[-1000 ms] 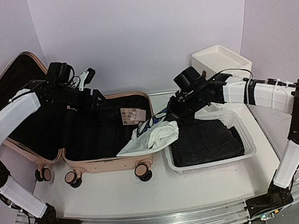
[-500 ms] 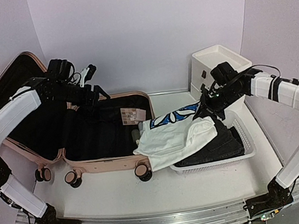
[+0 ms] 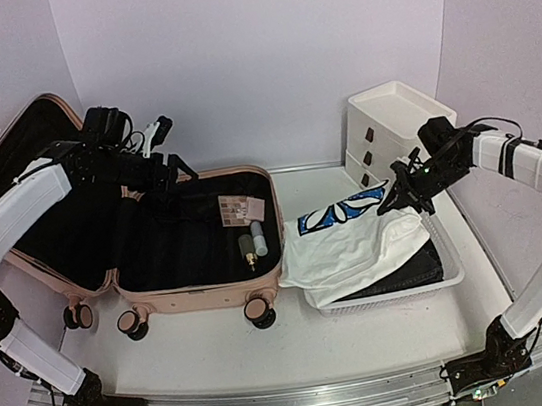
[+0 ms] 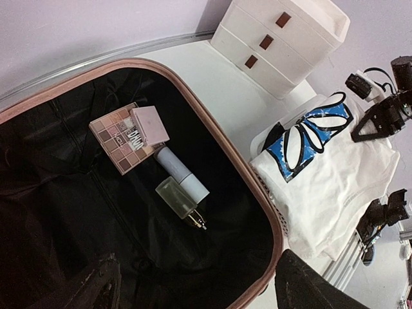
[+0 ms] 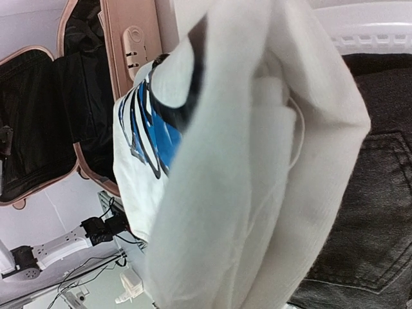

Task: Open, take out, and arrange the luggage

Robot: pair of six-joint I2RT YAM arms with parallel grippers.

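Note:
The pale-pink luggage [image 3: 197, 289] lies open at the left, with its lid [image 3: 11, 149] leaning back and black lining showing. Inside lie an eyeshadow palette [image 4: 122, 136], a pale blue tube [image 4: 183, 174] and a small glass bottle [image 4: 175, 198]. My left gripper [image 3: 173, 164] hovers over the luggage's back rim, open and empty, its fingers [image 4: 96, 290] wide apart. My right gripper [image 3: 398, 195] is shut on a white T-shirt with a blue print [image 3: 352, 237] and holds it over the white basket [image 3: 448, 277]. In the right wrist view the shirt [image 5: 244, 193] hides the fingers.
Dark jeans [image 3: 417, 268] lie in the basket under the shirt. A white drawer unit with brown handles [image 3: 390, 116] stands behind the basket at the back right. The luggage's caster wheels [image 3: 258, 312] point toward the near edge.
My right gripper has carried the white T-shirt rightward from the luggage's edge to over the basket. This uncovered the tube and bottle. The left arm has hardly moved.

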